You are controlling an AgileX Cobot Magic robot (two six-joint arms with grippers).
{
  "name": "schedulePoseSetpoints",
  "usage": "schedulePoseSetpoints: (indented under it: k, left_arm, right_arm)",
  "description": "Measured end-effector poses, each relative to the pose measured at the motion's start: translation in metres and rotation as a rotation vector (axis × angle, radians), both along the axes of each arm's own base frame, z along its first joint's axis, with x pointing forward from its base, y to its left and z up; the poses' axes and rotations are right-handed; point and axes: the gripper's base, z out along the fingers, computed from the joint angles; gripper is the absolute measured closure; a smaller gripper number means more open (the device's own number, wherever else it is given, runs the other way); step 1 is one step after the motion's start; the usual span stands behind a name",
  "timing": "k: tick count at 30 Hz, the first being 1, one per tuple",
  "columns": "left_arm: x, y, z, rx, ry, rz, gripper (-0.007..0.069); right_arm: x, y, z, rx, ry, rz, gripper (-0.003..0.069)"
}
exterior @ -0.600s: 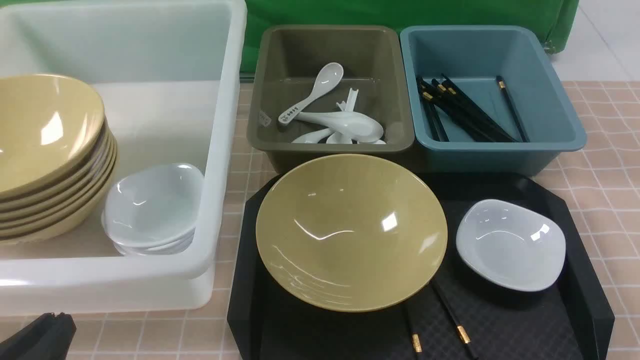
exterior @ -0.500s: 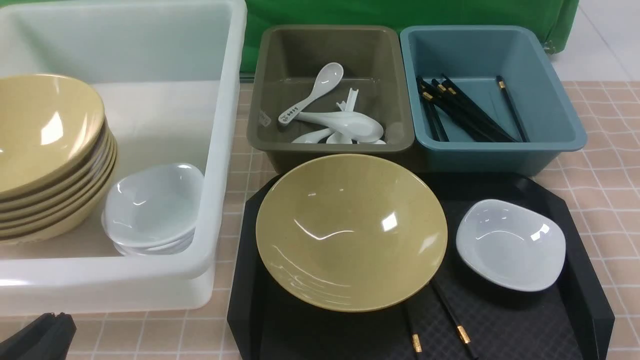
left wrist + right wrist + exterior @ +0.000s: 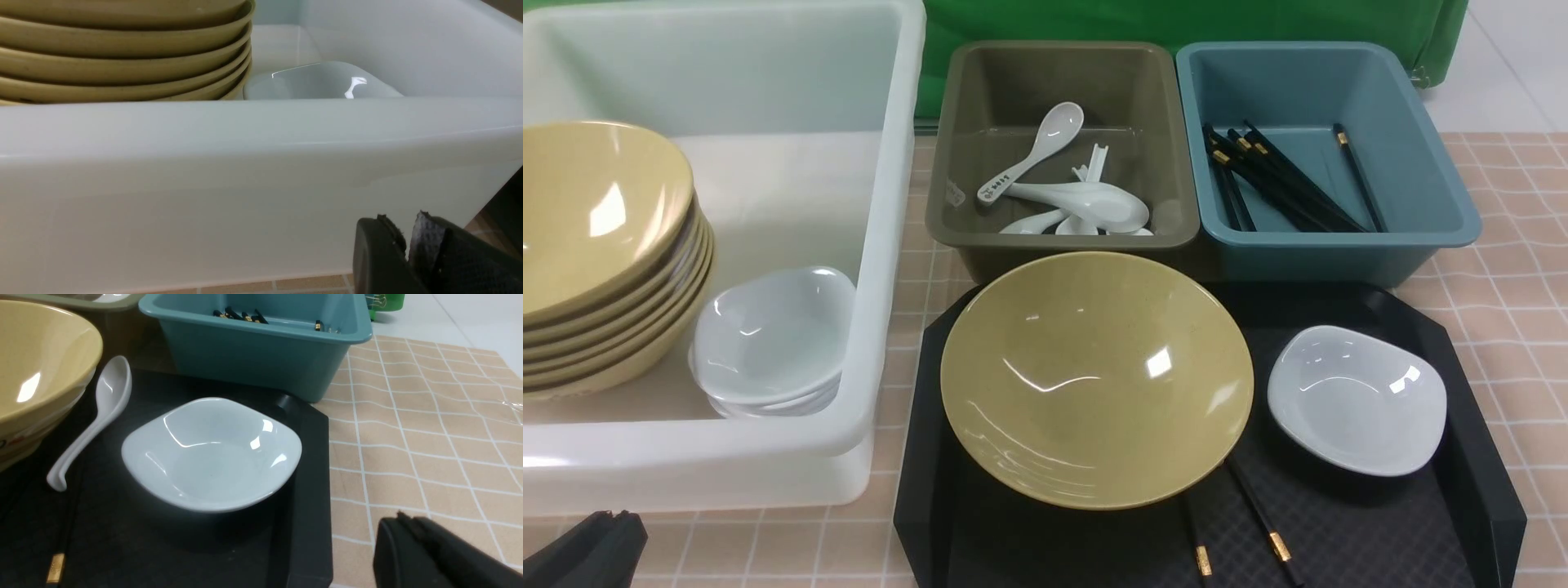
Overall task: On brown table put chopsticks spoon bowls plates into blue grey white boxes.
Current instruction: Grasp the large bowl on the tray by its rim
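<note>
Front view puts your left pincer point(image 3: 614, 523) low at the worktop's near left corner, just before the near wall of the large translucent white plastic box point(image 3: 882, 245). Its fingers point(image 3: 376, 253) stand almost together, a mere slit between them, pinching nothing. The stacked yellow bowls point(image 3: 596, 245) and stacked small white dishes point(image 3: 772, 335) sit inside, beyond that wall. Your right pincer point(image 3: 402, 518) is pressed together and empty, over the checked tablecloth point(image 3: 429, 437) just off the black rectangular tray's point(image 3: 310, 477) right edge. The small white squarish ceramic dish point(image 3: 212, 453) lies near that edge, apart from the pincer. A white ceramic spoon point(image 3: 94, 416) lies between the dish and the wide yellow bowl point(image 3: 1094, 376).
</note>
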Motion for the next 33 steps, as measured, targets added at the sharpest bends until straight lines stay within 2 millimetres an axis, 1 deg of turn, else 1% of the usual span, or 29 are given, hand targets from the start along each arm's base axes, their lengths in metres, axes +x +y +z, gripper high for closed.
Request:
schedulePoseSetpoints:
  k: [27, 30, 32, 33]
  left_arm:
    - [0.000, 0.000, 0.000, 0.009, -0.001, 0.001, 0.0529]
    - [0.001, 0.000, 0.002, 0.010, -0.028, 0.001, 0.0529]
    - [0.002, 0.000, 0.011, 0.017, -0.125, 0.001, 0.0529]
    - [0.002, 0.000, 0.016, 0.019, -0.179, 0.000, 0.0529]
  right_arm:
    - [0.000, 0.000, 0.001, -0.003, -0.006, 0.000, 0.0595]
    - [0.001, 0.000, 0.004, -0.005, -0.061, 0.002, 0.0590]
    - [0.003, 0.000, 0.012, -0.002, -0.154, 0.003, 0.0590]
    - [0.003, 0.000, 0.020, 0.002, -0.234, 0.005, 0.0589]
